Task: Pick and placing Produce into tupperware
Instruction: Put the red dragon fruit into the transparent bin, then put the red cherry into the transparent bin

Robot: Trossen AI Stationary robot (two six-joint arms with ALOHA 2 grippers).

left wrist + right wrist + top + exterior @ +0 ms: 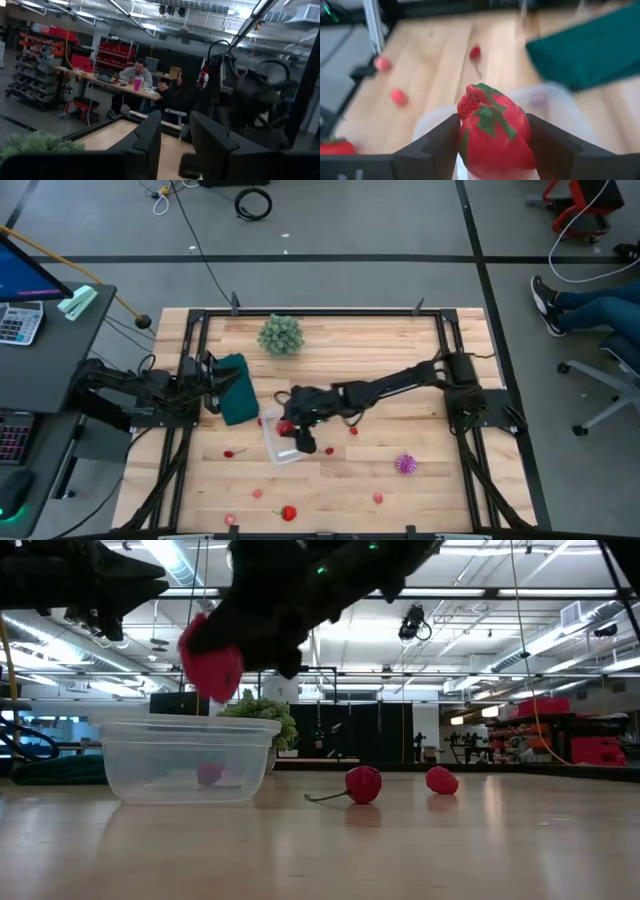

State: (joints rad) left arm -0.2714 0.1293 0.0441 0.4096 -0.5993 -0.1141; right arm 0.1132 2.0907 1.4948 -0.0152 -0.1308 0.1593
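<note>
A red strawberry-like toy [492, 130] with green leaf markings sits clamped between the two fingers of the right gripper [492, 145], which is closed on it at a fairly wide spread. In the low view the same red piece [212, 665] hangs above the middle of the tupperware [190, 760], clear of it. From above, the right gripper [290, 427] is over the middle and right side of the clear container [284, 445], near the table's middle.

One small pink piece [209, 774] already lies inside the tupperware. Other produce is scattered on the wood: a cherry with a stem [362, 783] and a red piece [441, 779] just right of the container, a spiky purple piece [405, 464] further right, and several small red ones along the near edge, among them a strawberry [289, 512].

The step in hand looks like the placing: fruit carried, poised over the box. The next move calls for keeping it over the opening, lowering a little, and parting the fingers so it drops inside, not on the rim.

The left gripper [175, 145] waits at the table's left edge beside a dark green flat piece [236, 388], fingers partly apart and holding nothing. A bushy pale-green plant [280, 334] stands at the far side.
</note>
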